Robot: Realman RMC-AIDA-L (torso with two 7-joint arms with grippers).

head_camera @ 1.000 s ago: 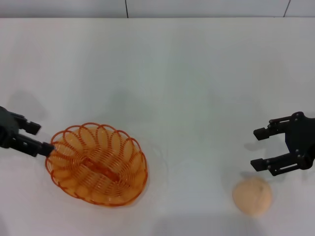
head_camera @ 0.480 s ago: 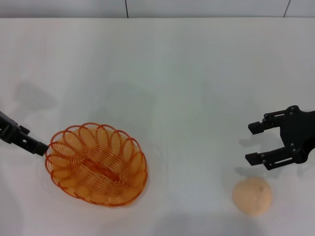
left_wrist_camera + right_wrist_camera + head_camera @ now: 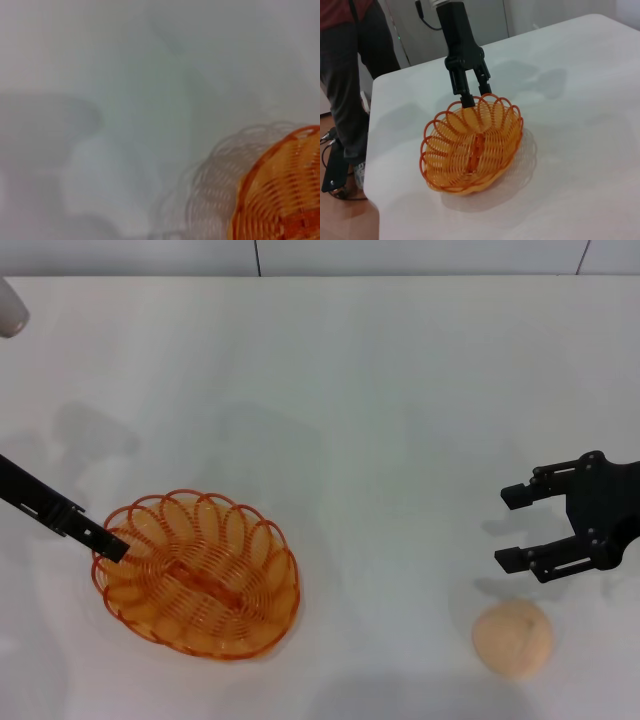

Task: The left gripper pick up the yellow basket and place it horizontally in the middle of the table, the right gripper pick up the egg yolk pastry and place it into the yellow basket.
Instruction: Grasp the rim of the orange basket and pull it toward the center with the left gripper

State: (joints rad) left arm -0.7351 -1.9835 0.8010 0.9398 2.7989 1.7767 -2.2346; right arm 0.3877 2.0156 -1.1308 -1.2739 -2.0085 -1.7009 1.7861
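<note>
The yellow basket (image 3: 197, 573) lies at the left front of the white table (image 3: 350, 390), and the left wrist view shows part of it (image 3: 285, 190). My left gripper (image 3: 112, 543) reaches in from the left, its tips at the basket's left rim. In the right wrist view this gripper (image 3: 476, 98) shows a small gap between its fingers, which stand on either side of the looped rim of the basket (image 3: 472, 145). My right gripper (image 3: 508, 527) hangs open at the right, just behind the egg yolk pastry (image 3: 512, 639), apart from it.
A silver-white piece of the left arm (image 3: 10, 305) shows at the far left corner. In the right wrist view a person (image 3: 350, 75) stands by the table's edge beyond the basket. A tiled wall (image 3: 400, 255) runs along the back.
The left gripper has turned and come down, its tips at the basket's rim. The right gripper drifted slightly left. Basket and pastry have not moved.
</note>
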